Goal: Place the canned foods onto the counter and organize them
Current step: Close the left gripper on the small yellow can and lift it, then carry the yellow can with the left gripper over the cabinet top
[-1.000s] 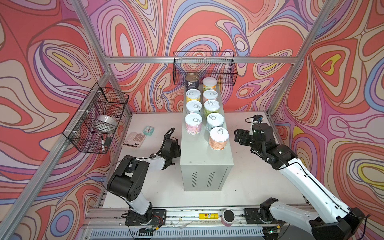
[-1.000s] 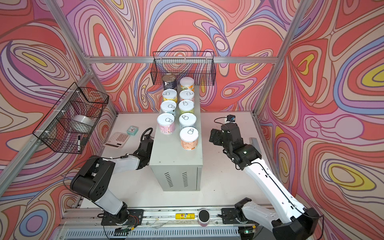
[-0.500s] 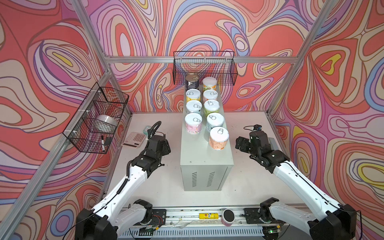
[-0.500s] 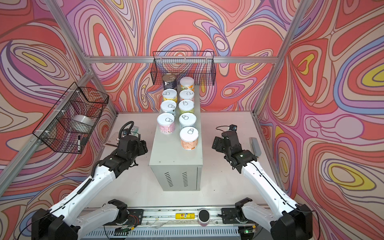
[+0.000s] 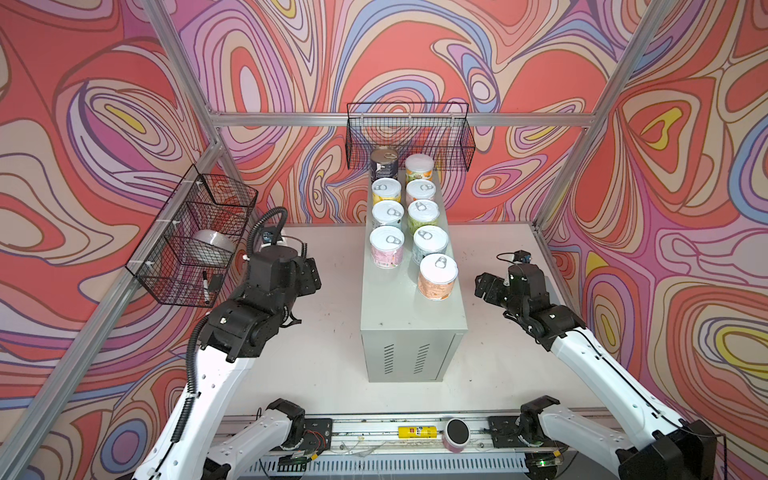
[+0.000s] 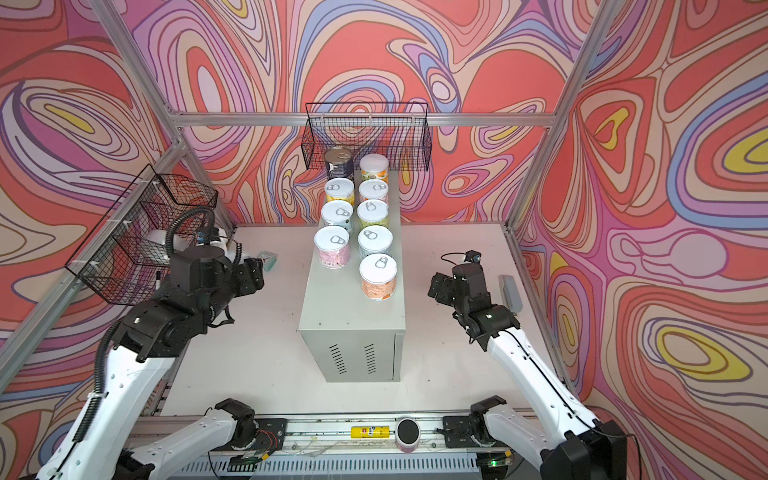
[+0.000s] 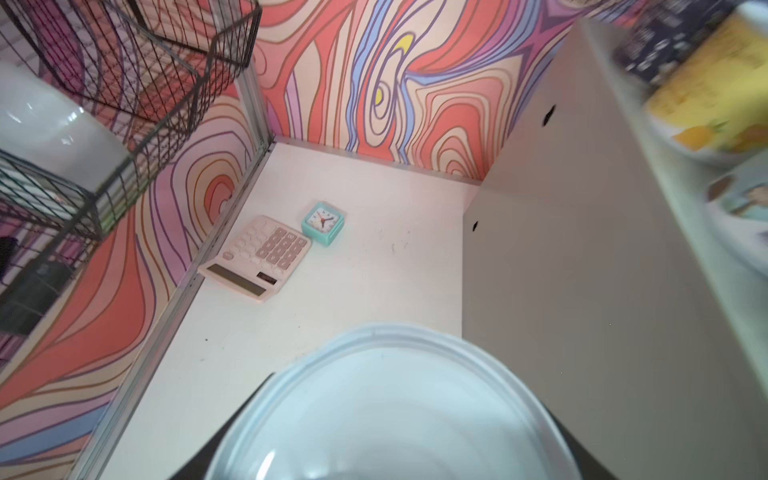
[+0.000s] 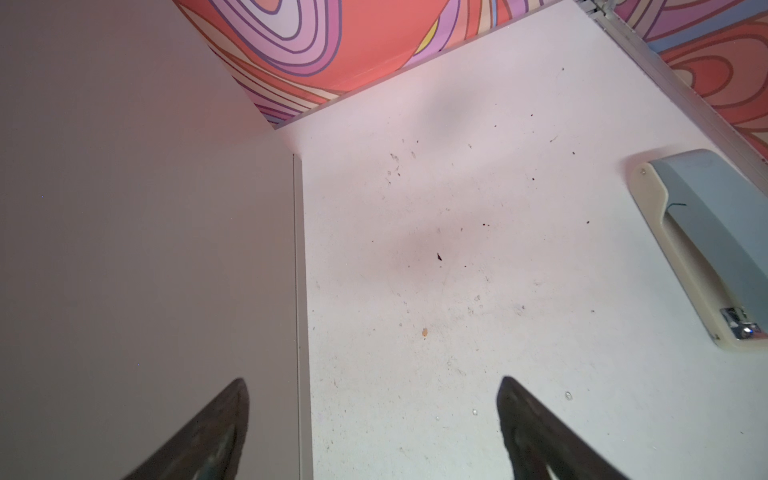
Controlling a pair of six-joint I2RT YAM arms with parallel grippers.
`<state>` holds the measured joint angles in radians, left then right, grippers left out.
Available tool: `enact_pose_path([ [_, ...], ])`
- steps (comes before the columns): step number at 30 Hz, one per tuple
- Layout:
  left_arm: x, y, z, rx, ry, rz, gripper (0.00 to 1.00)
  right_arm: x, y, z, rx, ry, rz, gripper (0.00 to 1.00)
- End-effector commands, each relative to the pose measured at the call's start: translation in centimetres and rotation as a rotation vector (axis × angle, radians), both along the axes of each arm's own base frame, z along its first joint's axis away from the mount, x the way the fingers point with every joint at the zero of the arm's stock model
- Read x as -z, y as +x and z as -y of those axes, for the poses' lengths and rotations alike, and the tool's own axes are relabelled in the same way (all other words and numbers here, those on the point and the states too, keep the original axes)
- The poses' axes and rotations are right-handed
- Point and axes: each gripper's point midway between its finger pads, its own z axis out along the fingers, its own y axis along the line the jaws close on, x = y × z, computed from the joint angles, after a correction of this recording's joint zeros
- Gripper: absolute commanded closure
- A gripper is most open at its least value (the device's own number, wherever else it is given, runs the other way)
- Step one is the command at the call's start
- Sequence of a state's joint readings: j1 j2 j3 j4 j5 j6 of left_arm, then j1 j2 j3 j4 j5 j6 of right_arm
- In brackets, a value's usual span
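Both top views are bright, evenly lit and sharp, with soft shadows on the white tabletop (image 5: 332,340) and a faint sheen on the counter (image 5: 399,299). The left wrist view smears the cans (image 7: 715,95) at its edge and blurs the pale-lidded can (image 7: 390,415) close to the lens. The right wrist view is dimmer and pink-tinted, blurred along its near edge

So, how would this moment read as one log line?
left fingers: shut on can | right fingers: open, empty | counter: nine cans, two rows
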<state>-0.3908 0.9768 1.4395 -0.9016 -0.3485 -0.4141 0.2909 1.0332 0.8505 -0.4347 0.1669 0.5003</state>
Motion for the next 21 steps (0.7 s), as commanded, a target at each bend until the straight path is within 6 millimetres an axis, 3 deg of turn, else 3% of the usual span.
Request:
enact_pose_path([
  [1,-1.6,-2.2,0.6,0.091,0.005,-0.021,1.00,-0.4,0.2,-0.2,-0.003,0.022,0.020,0.04],
  [8,-5.2,-4.5,2.7,0.244,-0.023,-0.039,1.00,0.0,0.6,-0.5,-0.008,0.035,0.019,0.04],
  [14,-8.1,-5.8,6.5,0.427,-0.077,-0.003,1.00,-0.4,0.7,-0.3,-0.004,0.022,0.030,0.04],
  [21,-7.8,-5.5,11.9,0.539,0.074,-0.009,1.00,-0.7,0.5,-0.2,-0.003,0.019,0.032,0.04],
])
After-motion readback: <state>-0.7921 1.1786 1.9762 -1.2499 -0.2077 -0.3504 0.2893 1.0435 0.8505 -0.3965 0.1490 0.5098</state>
